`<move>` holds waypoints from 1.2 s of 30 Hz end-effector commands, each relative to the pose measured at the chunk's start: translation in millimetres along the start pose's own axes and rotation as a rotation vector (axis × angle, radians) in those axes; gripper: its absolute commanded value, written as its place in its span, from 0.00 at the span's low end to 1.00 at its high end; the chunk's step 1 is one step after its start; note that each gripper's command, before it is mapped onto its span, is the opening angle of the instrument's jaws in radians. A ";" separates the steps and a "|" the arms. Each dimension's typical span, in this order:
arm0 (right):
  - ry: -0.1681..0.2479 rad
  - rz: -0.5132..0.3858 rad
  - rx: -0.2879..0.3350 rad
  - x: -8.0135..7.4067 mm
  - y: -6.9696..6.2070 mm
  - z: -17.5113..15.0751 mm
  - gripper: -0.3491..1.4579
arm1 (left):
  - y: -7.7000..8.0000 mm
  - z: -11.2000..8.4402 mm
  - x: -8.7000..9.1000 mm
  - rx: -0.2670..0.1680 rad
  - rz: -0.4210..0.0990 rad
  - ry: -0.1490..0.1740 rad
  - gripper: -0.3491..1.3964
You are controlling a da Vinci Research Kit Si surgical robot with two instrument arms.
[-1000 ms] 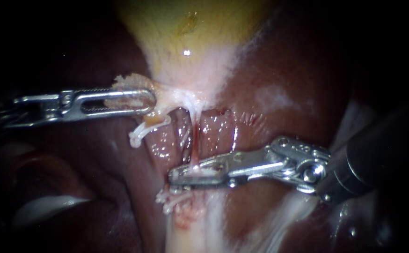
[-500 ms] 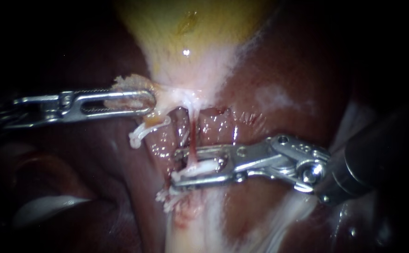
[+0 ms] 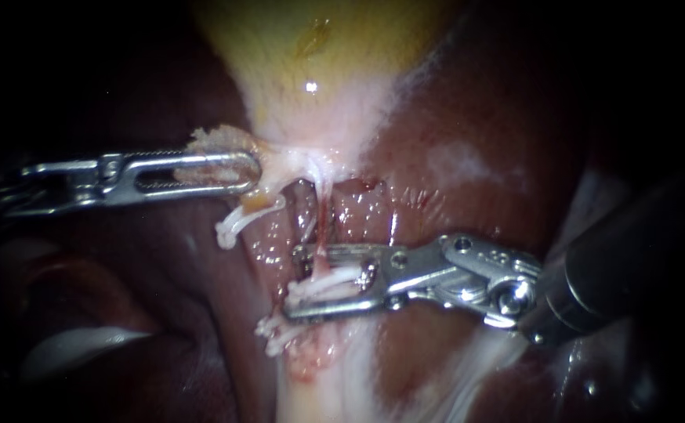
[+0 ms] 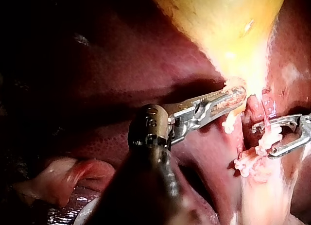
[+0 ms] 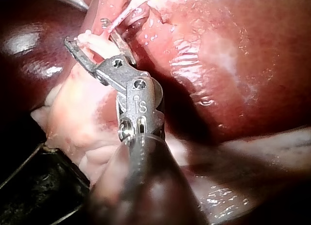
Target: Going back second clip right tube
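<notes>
Right instrument [image 3: 291, 282]: I see its jaws apart, straddling the white clip [image 3: 331, 280] on the tube [image 3: 320, 227]; my left instrument [image 3: 248, 167] is clamped on the gallbladder [image 3: 319, 63].

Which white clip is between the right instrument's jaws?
The middle clip, inside the right instrument's open jaws. The lower clip lies just below them; the upper clip lies beside the left instrument's tip.

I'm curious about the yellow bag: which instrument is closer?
Left. The left instrument grips the gallbladder low down; the right instrument sits farther below, open jaws around a tube.
</notes>
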 end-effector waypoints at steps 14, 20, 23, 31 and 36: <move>-0.003 -0.017 -0.003 -1.3 1.4 -0.8 0.47 | 0.0 0.0 0.0 0.000 0.000 0.000 0.00; -0.004 -0.029 -0.005 -1.5 2.2 -1.5 0.47 | 0.0 0.0 0.0 0.000 0.000 0.000 0.00; -0.005 -0.041 -0.005 -1.6 2.4 -1.8 0.47 | 0.0 0.0 0.0 0.000 0.000 0.000 0.00; -0.011 -0.112 0.001 -1.8 2.4 -3.0 0.47 | 0.0 0.0 0.0 0.000 0.000 0.000 0.00; -0.016 -0.175 0.011 -1.8 2.1 -4.9 0.47 | 0.0 0.0 0.0 0.000 0.000 0.000 0.00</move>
